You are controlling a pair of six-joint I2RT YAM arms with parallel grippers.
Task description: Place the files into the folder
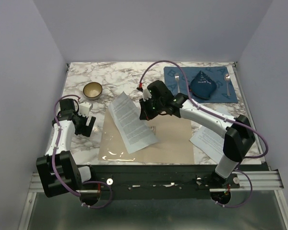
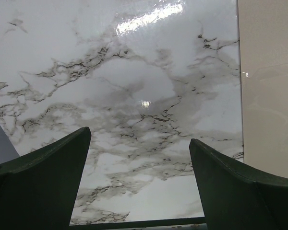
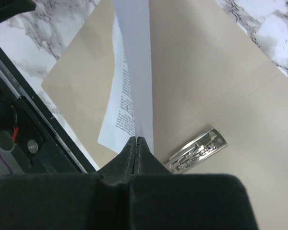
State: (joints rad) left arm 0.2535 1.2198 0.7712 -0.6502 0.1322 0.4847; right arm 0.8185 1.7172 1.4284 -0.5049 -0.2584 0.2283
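Paper is what your right tool (image 1: 145, 111) has hold of: its jaws are clenched tight on one edge of a white printed sheet (image 1: 132, 122). Your right wrist view shows the fingertips meeting with the sheet (image 3: 134, 72) pinched between them and running away from the grip, lines of black text visible on its left face. From above, the sheet slants across the left leaf of the open tan folder (image 1: 173, 139). Its near corner lies over that leaf and its far end reaches past the folder's far edge, over the marble tabletop (image 1: 115, 76). You cannot tell how much of it touches the card.

The folder lies flat and open near the front edge. Its metal clip (image 3: 197, 149) sits at the spine, just to the right of your closed fingertips in the wrist view.

A second sheet (image 1: 207, 139) lies on the tabletop just beside the folder's right edge, partly hidden under your right arm.

Your left tool (image 1: 89, 120) is released, jaws spread wide with nothing between them. It sits over bare marble to the left of the folder, whose edge shows at the right of your left wrist view.

A bowl (image 1: 92, 90) stands at the far left. A blue placemat (image 1: 230, 96) at the far right carries a folded dark napkin (image 1: 203, 85), a fork (image 1: 177, 81) and a spoon (image 1: 227, 84).
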